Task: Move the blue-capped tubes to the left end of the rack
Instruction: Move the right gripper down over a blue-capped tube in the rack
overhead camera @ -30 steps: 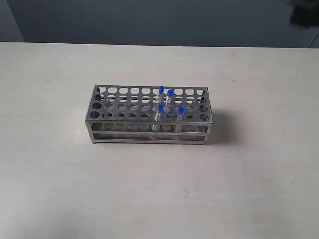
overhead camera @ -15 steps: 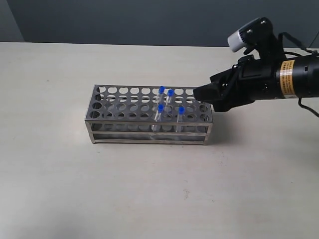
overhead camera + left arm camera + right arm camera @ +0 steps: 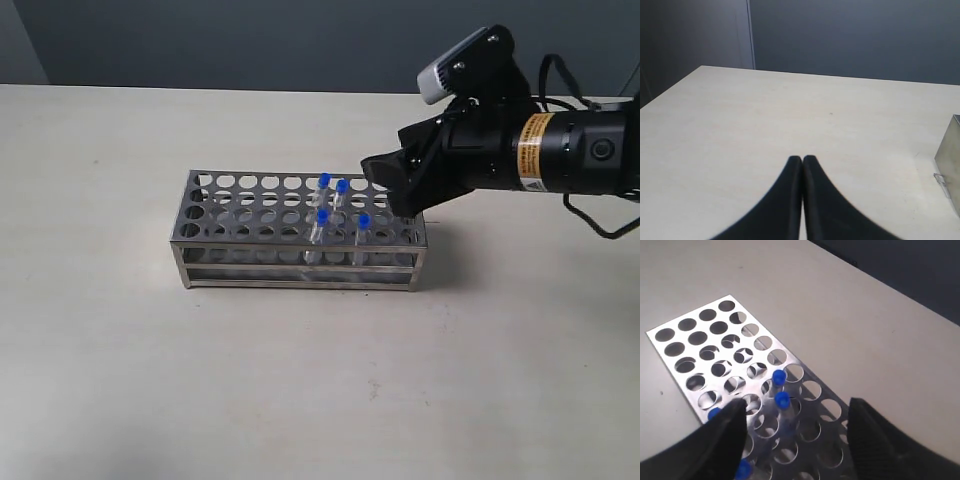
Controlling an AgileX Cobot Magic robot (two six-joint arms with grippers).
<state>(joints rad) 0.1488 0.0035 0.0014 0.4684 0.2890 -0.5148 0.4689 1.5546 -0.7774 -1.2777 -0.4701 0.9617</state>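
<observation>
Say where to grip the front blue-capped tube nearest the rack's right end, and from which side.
Best by its blue cap, down from above. The tube stands upright in the rack, so only the cap and a short neck clear the top plate; the body sits inside the frame. The right end effector is open; close it across the cap, clear of the neighbouring tube.

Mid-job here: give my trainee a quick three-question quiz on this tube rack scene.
1. True or false: all four slim clear blue-capped tubes stand in the right half of the shiny steel rack.
2. The right gripper is: A open near the rack's right end; B shut on a tube; C out of view.
3. Fill in: the fingers of the left gripper are ___.
Key: 1 true; 2 A; 3 shut.
</observation>
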